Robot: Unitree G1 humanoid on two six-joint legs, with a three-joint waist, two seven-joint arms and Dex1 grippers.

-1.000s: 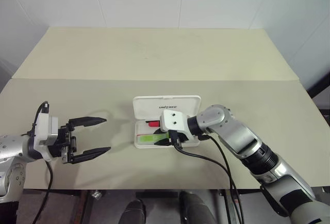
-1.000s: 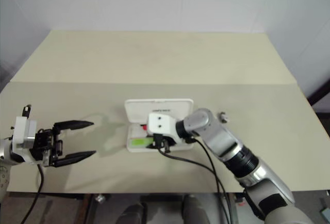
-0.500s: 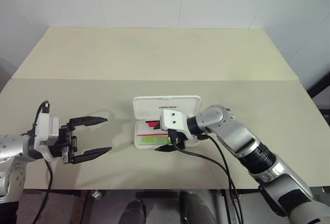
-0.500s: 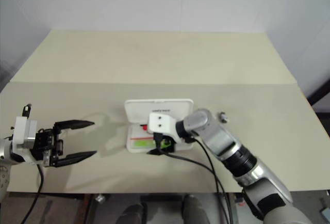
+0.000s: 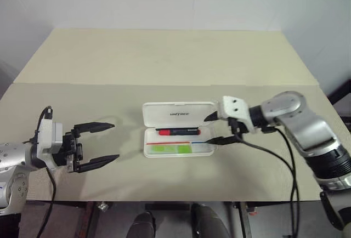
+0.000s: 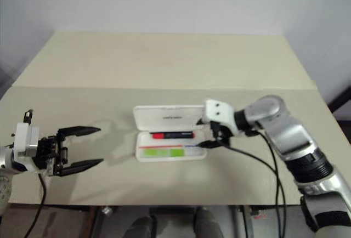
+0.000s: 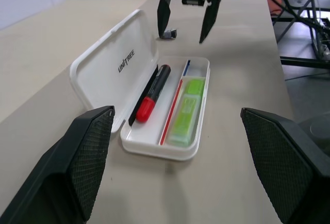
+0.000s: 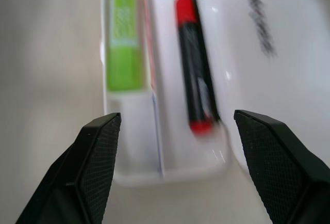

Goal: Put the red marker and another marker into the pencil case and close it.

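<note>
The white pencil case [image 5: 151, 152] lies open near the middle of the table, its lid [image 5: 178, 113] raised at the far side. The red marker [image 5: 178, 131] rests in the case's far half, along the lid. The lime-green marker [image 5: 171, 148] lies in the near half. My right gripper [image 5: 210, 129] hovers open just past the case's right end, pointing at it, with nothing between its fingers. My left gripper [image 5: 114, 141] hangs open to the left of the case, well apart from it and empty. In the right wrist view both markers [image 8: 193, 64] [image 8: 124, 33] lie ahead of the open fingers.
A small dark object [image 7: 169, 33] sits on the table just beyond the case's right end, near the right gripper. A seam [image 5: 82, 84] crosses the tabletop behind the case. The table's front edge [image 5: 164, 200] runs close to both arms.
My right gripper has opened, left the green marker lying in the case, and drawn back to the right past the case's end. The left gripper has not moved.
</note>
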